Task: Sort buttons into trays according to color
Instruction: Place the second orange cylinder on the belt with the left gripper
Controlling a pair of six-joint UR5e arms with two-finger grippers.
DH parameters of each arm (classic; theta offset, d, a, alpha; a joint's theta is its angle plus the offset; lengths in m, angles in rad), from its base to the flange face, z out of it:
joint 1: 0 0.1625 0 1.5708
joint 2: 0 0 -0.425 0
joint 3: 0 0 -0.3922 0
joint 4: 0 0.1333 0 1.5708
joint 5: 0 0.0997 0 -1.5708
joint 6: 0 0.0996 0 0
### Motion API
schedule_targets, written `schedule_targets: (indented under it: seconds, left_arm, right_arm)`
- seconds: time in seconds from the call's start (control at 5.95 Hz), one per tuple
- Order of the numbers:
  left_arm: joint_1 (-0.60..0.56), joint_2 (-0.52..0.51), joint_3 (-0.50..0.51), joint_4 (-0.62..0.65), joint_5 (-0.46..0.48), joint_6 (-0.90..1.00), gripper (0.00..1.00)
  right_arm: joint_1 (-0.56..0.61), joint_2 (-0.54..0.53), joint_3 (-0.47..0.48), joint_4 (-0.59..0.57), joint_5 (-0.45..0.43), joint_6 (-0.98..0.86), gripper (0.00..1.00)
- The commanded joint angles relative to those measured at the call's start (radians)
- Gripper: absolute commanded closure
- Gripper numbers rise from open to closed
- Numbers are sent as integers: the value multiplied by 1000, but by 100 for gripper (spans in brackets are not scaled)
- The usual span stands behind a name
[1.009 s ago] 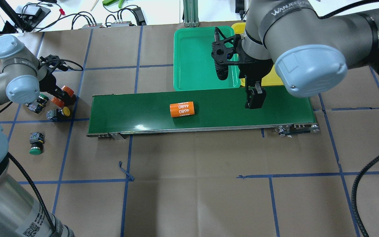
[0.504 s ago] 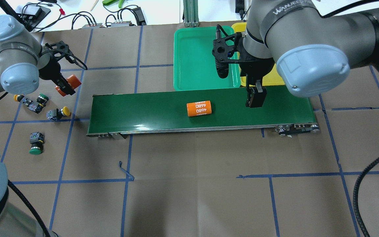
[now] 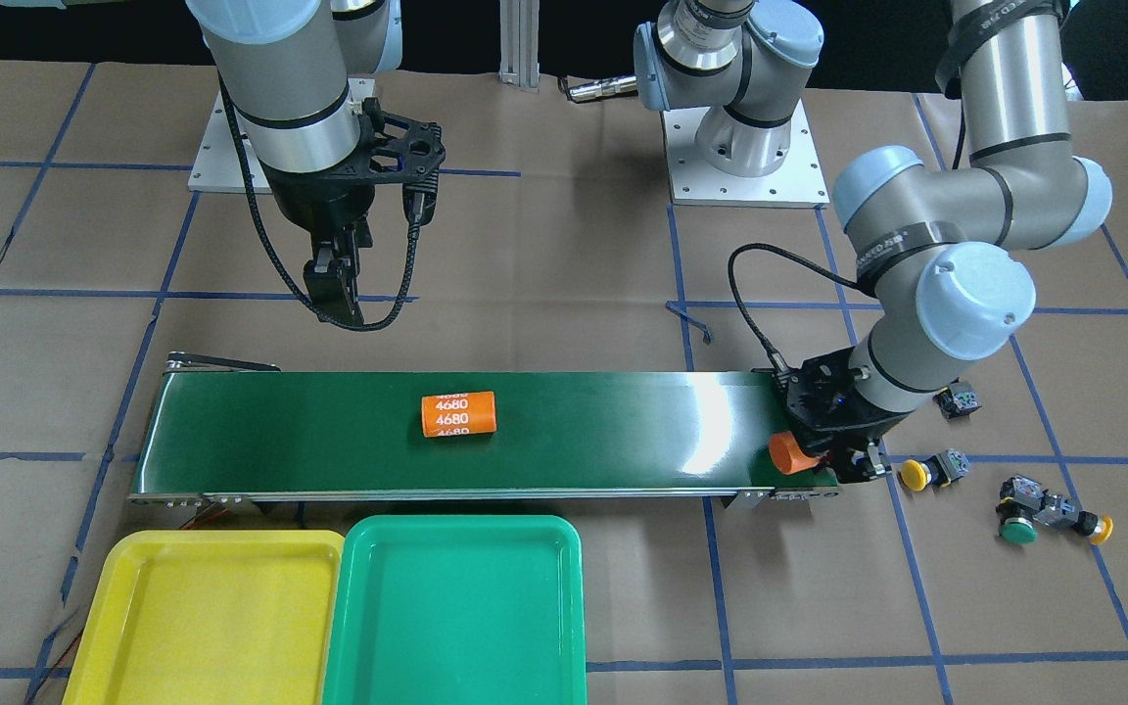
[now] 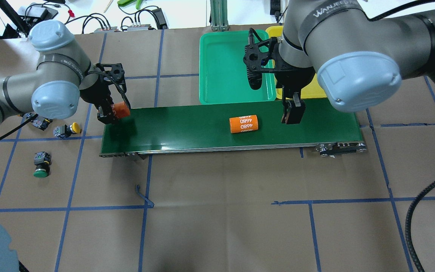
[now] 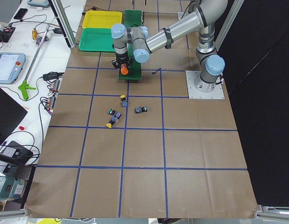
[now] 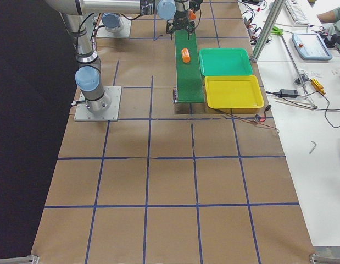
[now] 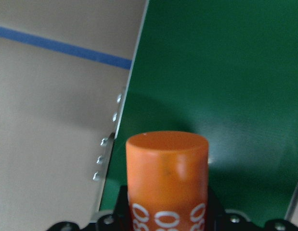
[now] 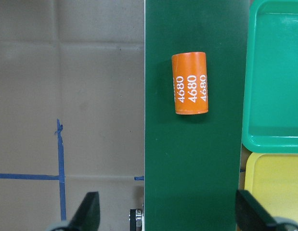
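Loading seems the step: left gripper [image 4: 111, 112] clamps an orange cylinder [image 4: 121, 109] over the belt [image 4: 187, 132] end, buttons [image 4: 66, 129] lying on the table behind its fingers. Right gripper [image 4: 292, 115] hangs spread wide above the belt, trays [image 4: 217, 75] just beyond its fingers. Next, I'd guess: release, then fetch a button.

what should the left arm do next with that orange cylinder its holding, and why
Probably lower it a little and release. The left end effector is shut on an orange cylinder that hangs over the conveyor belt at its end on the robot's left, with bare belt beneath it. The other cylinder lies well along the belt, so nothing seems to block that spot.
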Motion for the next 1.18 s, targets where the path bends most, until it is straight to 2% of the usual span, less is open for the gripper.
schedule_targets:
  seconds: [0.0,0.17,0.5,0.67,0.84,1.01]
  left_arm:
    - [-74,13,-36,-4,1,31,92]
    - [-75,8,-41,-4,-7,33,3]
    - [-69,30,-36,-4,4,-51,2]
    - [-17,77,-28,-15,5,-117,2]
    - [113,86,-33,-45,-11,-125,2]
    - [223,70,-30,-39,-66,-92,2]
  right_arm:
    - [0,0,0,0,2,2,0]
    - [0,0,0,0,2,2,0]
    - [0,0,2,0,5,2,0]
    - [0,0,2,0,6,2,0]
    - [0,0,3,2,8,1,0]
    - [0,0,3,2,11,1,0]
